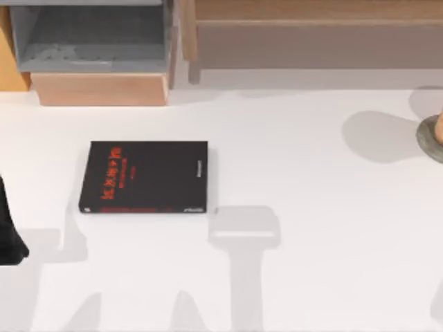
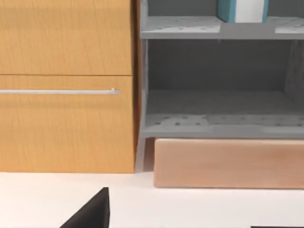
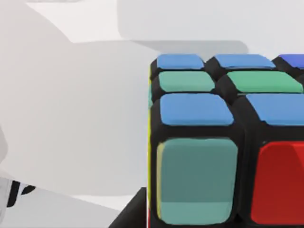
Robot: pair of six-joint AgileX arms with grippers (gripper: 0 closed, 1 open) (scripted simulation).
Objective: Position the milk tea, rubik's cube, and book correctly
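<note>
Book point(image 1: 144, 177) first: it lies flat on the white table point(image 1: 325, 200), cover up, its long axis running along the top view's left-right line, red lettering toward the left end, and nothing touches it. My left arm point(image 1: 10, 232) sits as a dark shape at the table's left edge, near the book's lower left corner; I cannot tell how its jaws stand. Its wrist camera faces the grey shelf unit point(image 2: 218, 95) beside the wooden cabinet point(image 2: 66, 85), which I judge is where the book belongs. The rubik's cube point(image 3: 228, 142) sits right up against my right wrist camera, so probably between or just under those jaws, though I cannot tell whether they hold it. The milk tea point(image 1: 440, 131) peeks in at the right edge on a grey-green disc point(image 1: 429, 138).
</note>
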